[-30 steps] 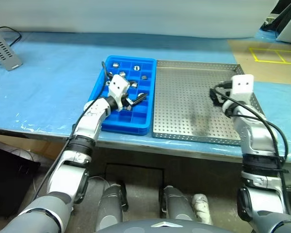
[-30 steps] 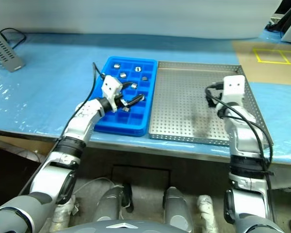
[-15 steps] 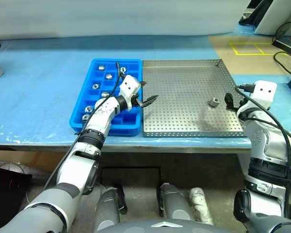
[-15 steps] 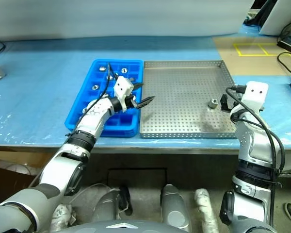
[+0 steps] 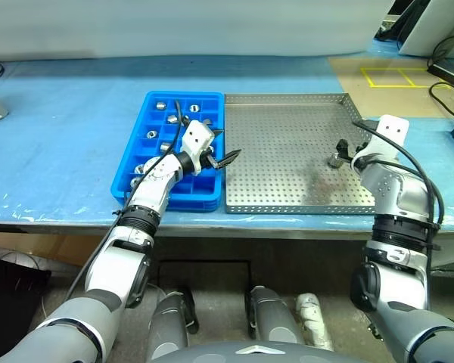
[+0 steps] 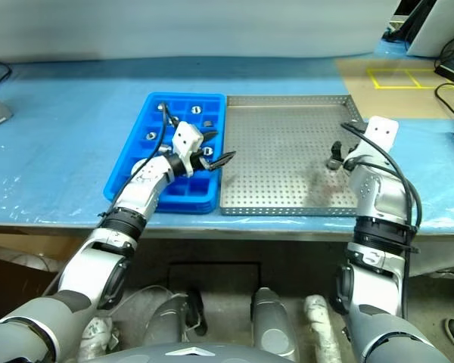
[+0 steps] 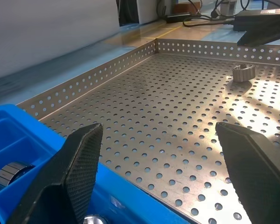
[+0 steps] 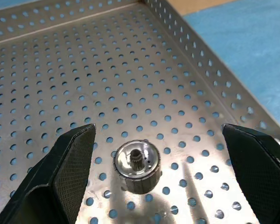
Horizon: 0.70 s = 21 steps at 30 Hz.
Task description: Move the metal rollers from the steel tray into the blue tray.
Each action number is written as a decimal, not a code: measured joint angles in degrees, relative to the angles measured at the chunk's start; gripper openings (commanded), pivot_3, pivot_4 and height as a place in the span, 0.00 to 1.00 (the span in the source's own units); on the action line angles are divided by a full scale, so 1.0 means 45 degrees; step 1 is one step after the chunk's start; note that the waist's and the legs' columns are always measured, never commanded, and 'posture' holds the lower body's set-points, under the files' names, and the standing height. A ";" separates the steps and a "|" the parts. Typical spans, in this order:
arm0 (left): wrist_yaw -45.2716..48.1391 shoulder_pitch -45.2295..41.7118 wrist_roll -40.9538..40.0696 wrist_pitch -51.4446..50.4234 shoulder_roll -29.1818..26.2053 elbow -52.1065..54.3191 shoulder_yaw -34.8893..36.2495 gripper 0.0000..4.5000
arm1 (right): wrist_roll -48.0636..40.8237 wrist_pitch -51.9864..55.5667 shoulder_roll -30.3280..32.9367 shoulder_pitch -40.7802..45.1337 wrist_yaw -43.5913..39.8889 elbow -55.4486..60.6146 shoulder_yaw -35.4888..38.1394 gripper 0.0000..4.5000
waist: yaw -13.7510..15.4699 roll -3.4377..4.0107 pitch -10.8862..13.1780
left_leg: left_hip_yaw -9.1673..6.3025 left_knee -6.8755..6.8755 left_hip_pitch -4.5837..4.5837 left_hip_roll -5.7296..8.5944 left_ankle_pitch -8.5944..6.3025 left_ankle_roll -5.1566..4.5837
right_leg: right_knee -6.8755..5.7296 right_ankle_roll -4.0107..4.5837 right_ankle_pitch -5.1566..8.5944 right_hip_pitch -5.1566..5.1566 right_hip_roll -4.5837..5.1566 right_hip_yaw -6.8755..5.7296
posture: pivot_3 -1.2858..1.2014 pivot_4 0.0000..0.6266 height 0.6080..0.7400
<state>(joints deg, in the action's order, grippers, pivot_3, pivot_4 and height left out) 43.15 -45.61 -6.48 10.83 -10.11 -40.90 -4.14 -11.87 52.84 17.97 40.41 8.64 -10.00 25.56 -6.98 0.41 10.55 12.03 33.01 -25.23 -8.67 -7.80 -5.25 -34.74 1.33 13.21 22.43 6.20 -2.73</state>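
The right gripper (image 8: 156,172) hangs with fingers spread wide around one upright metal roller (image 8: 136,164) on the steel tray (image 5: 287,151), not touching; the head view adds the left gripper (image 5: 221,150), fingers apart and empty, over the blue tray (image 5: 136,162) with its rollers (image 5: 160,106).

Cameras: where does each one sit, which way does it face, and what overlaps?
Head eyes: on the head, looking forward and down at the blue tray, steel tray and both arms.
Left wrist: low over the blue tray's edge, looking across the steel tray; open left gripper.
Right wrist: looking down at one roller between the open right gripper fingers.
Shared: that roller and the steel tray.
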 measured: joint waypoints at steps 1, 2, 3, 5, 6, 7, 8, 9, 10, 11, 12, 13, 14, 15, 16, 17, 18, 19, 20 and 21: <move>-0.0038 0.0052 0.0002 -0.0013 -0.0043 0.0088 0.0001 0.90 | -0.0134 0.0135 -0.0312 0.0229 0.0254 -0.0224 0.0249 1.00 | 0.0005 0.0001 0.0000 | 0.0000 -0.0001 -0.0001 0.0000 0.0000 0.0000 | 0.0000 0.0000 0.0000 0.0001 0.0000 0.0001 | 0.33 0.24 1.00; -0.0058 0.0086 0.0004 -0.0018 -0.0055 0.0170 0.0000 0.90 | -0.0217 0.0242 -0.0496 0.0354 0.0455 -0.0381 0.0421 1.00 | 0.0007 0.0001 0.0000 | 0.0001 -0.0002 -0.0001 0.0001 0.0000 0.0000 | 0.0000 0.0000 0.0000 0.0002 0.0000 0.0000 | 0.33 0.24 1.00; -0.0087 0.0106 0.0005 -0.0019 -0.0063 0.0235 -0.0002 0.90 | -0.0314 0.0350 -0.0688 0.0507 0.0737 -0.0652 0.0683 1.00 | 0.0026 0.0001 0.0000 | 0.0000 -0.0002 -0.0001 0.0001 0.0000 0.0001 | 0.0001 0.0001 0.0000 0.0001 0.0000 0.0000 | 0.34 0.24 1.00; -0.0139 0.0172 0.0007 -0.0034 -0.0117 0.0319 0.0000 0.90 | -0.0397 0.0371 -0.0858 0.0673 0.1241 -0.1086 0.1098 1.00 | 0.0105 0.0003 0.0001 | 0.0001 -0.0004 -0.0003 0.0004 -0.0016 0.0028 | 0.0002 0.0001 0.0001 0.0001 0.0002 -0.0001 | 0.34 0.24 1.00; -0.0166 0.0217 0.0007 -0.0059 -0.0154 0.0352 0.0002 0.90 | -0.0430 0.0368 -0.0910 0.0731 0.1425 -0.1232 0.1309 1.00 | 0.0136 0.0003 0.0002 | 0.0003 -0.0004 -0.0005 0.0005 -0.0019 0.0033 | 0.0002 0.0001 0.0001 0.0003 0.0003 -0.0001 | 0.34 0.24 1.00; -0.0197 0.0269 0.0006 -0.0079 -0.0194 0.0388 0.0003 0.90 | -0.0472 0.0358 -0.0974 0.0810 0.1544 -0.1368 0.1494 1.00 | 0.0148 0.0003 0.0002 | 0.0005 -0.0004 -0.0005 0.0004 -0.0020 0.0033 | 0.0002 0.0001 0.0001 0.0004 0.0003 0.0000 | 0.34 0.24 1.00; -0.0208 0.0303 0.0005 -0.0115 -0.0199 0.0430 0.0002 0.90 | -0.0499 0.0331 -0.0993 0.0843 0.1635 -0.1460 0.1587 1.00 | 0.0167 0.0003 0.0002 | 0.0006 -0.0004 -0.0005 0.0004 -0.0020 0.0033 | 0.0002 0.0001 0.0001 0.0005 0.0003 0.0001 | 0.34 0.24 1.00; -0.0211 0.0317 0.0006 -0.0167 -0.0197 0.0486 -0.0001 0.90 | -0.0499 0.0276 -0.0996 0.0862 0.1669 -0.1580 0.1585 0.96 | 0.0182 0.0003 0.0002 | 0.0006 -0.0004 -0.0004 0.0002 -0.0020 0.0034 | 0.0001 0.0001 0.0001 0.0005 0.0002 0.0001 | 0.34 0.24 1.00; -0.0213 0.0319 0.0005 -0.0187 -0.0196 0.0548 -0.0002 0.90 | -0.0486 0.0197 -0.0999 0.0867 0.1685 -0.1692 0.1530 0.91 | 0.0203 0.0003 0.0002 | 0.0006 -0.0005 -0.0003 0.0001 -0.0020 0.0035 | 0.0000 0.0001 0.0001 0.0006 0.0002 0.0001 | 0.34 0.24 1.00; -0.0216 0.0320 0.0004 -0.0196 -0.0197 0.0614 -0.0002 0.90 | -0.0440 0.0132 -0.0997 0.0866 0.1687 -0.1768 0.1438 0.85 | 0.0269 0.0004 0.0002 | 0.0008 -0.0006 -0.0003 0.0000 -0.0020 0.0037 | -0.0001 0.0001 0.0000 0.0008 0.0002 0.0001 | 0.34 0.24 1.00; -0.0220 0.0320 0.0004 -0.0209 -0.0199 0.0651 -0.0002 0.90 | -0.0341 0.0072 -0.0991 0.0863 0.1691 -0.1799 0.1280 0.78 | 0.0299 0.0005 0.0002 | 0.0009 -0.0006 -0.0001 -0.0001 -0.0019 0.0039 | -0.0002 0.0001 0.0000 0.0009 0.0001 0.0002 | 0.34 0.24 1.00; -0.0220 0.0323 0.0004 -0.0244 -0.0197 0.0696 -0.0004 0.90 | -0.0277 0.0045 -0.0992 0.0864 0.1719 -0.1803 0.1133 0.70 | 0.0316 0.0005 0.0002 | 0.0010 -0.0007 -0.0001 -0.0001 -0.0019 0.0040 | -0.0004 0.0001 0.0000 0.0012 0.0001 0.0005 | 0.34 0.24 1.00; -0.0222 0.0325 0.0006 -0.0286 -0.0197 0.0737 -0.0006 0.90 | -0.0244 0.0045 -0.0999 0.0863 0.1738 -0.1807 0.1044 0.62 | 0.0343 0.0005 0.0002 | 0.0011 -0.0009 0.0000 -0.0003 -0.0018 0.0041 | -0.0005 0.0001 0.0000 0.0012 0.0001 0.0004 | 0.35 0.24 1.00; -0.0232 0.0331 0.0009 -0.0298 -0.0203 0.0761 -0.0006 0.90 | -0.0214 0.0033 -0.1004 0.0851 0.1747 -0.1826 0.0996 0.54 | 0.0373 0.0005 0.0002 | 0.0011 -0.0011 0.0001 -0.0003 -0.0018 0.0042 | -0.0005 0.0001 0.0000 0.0012 0.0001 0.0004 | 0.35 0.24 1.00; -0.0245 0.0348 0.0012 -0.0302 -0.0222 0.0779 -0.0006 0.90 | -0.0181 0.0022 -0.1004 0.0830 0.1745 -0.1845 0.0938 0.46 | 0.0391 0.0005 0.0002 | 0.0012 -0.0013 0.0001 -0.0002 -0.0019 0.0043 | -0.0004 0.0001 0.0001 0.0013 0.0001 0.0004 | 0.35 0.24 1.00; -0.0254 0.0375 0.0013 -0.0311 -0.0246 0.0798 -0.0005 0.90 | -0.0134 -0.0014 -0.1002 0.0785 0.1724 -0.1846 0.0826 0.38 | 0.0402 0.0005 0.0002 | 0.0013 -0.0013 0.0001 -0.0002 -0.0019 0.0043 | -0.0003 0.0001 0.0001 0.0013 0.0001 0.0005 | 0.35 0.24 1.00; -0.0261 0.0423 0.0013 -0.0331 -0.0280 0.0840 -0.0003 0.90 | -0.0022 -0.0117 -0.0973 0.0725 0.1672 -0.1846 0.0594 0.34 | 0.0423 0.0005 0.0002 | 0.0014 -0.0015 0.0000 -0.0002 -0.0019 0.0043 | -0.0002 0.0001 0.0001 0.0013 0.0001 0.0005 | 0.35 0.24 1.00; -0.0265 0.0476 0.0013 -0.0347 -0.0298 0.0889 -0.0003 0.90 | 0.0116 -0.0239 -0.0927 0.0637 0.1599 -0.1846 0.0345 0.34 | 0.0445 0.0005 0.0002 | 0.0016 -0.0016 0.0000 -0.0002 -0.0019 0.0044 | -0.0001 0.0001 0.0001 0.0015 0.0001 0.0006 | 0.36 0.24 1.00; -0.0281 0.0590 0.0015 -0.0392 -0.0337 0.1046 -0.0003 0.90 | 0.0262 -0.0439 -0.0853 0.0513 0.1393 -0.1846 -0.0038 0.34 | 0.0466 0.0004 0.0002 | 0.0018 -0.0019 0.0000 -0.0002 -0.0020 0.0044 | 0.0000 0.0001 0.0001 0.0017 0.0002 0.0009 | 0.36 0.24 1.00; -0.0317 0.0689 0.0015 -0.0452 -0.0392 0.1188 -0.0003 0.90 | 0.0371 -0.0637 -0.0819 0.0396 0.1183 -0.1845 -0.0330 0.34 | 0.0477 0.0004 0.0002 | 0.0019 -0.0021 0.0000 -0.0002 -0.0020 0.0045 | -0.0001 0.0001 0.0001 0.0020 0.0001 0.0010 | 0.37 0.24 1.00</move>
<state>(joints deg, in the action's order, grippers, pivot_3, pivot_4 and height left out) 41.72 -42.52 -6.41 8.79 -11.87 -35.55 -4.16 -10.20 49.97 14.28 42.19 13.97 -18.30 24.07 -4.83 0.43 10.55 12.11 32.91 -25.23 -8.68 -7.89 -5.05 -34.74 1.34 13.22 22.52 6.20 -2.68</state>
